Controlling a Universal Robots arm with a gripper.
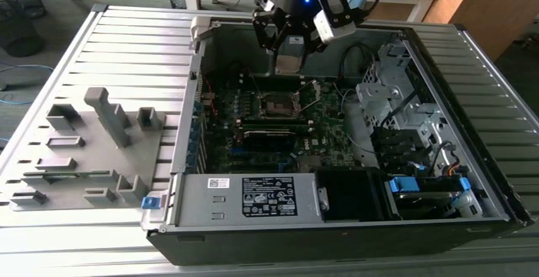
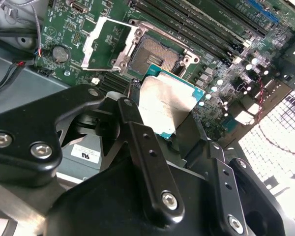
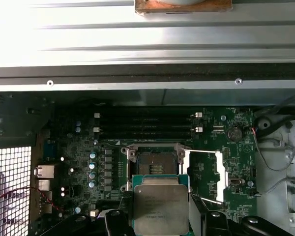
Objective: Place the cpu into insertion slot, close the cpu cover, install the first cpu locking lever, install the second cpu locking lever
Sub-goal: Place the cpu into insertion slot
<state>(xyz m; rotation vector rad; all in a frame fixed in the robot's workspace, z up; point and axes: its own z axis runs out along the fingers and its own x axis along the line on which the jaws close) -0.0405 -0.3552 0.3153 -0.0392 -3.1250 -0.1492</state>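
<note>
You have the cpu [image 3: 161, 209] clamped by two opposite edges between the closed fingers [image 3: 194, 214] of the gripper [image 3: 161, 217], silver top showing, held flat, raised above and just short of the open socket [image 3: 151, 167], with the cpu cover [image 3: 220, 172] swung open beside that socket

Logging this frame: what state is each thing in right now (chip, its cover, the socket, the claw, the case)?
cpu: held in the claw, above the board, not seated.
claw: shut on the cpu.
insertion slot: empty, contacts exposed.
cpu cover: swung open, lying beside the insertion slot.
computer case: side open, motherboard exposed.
</note>
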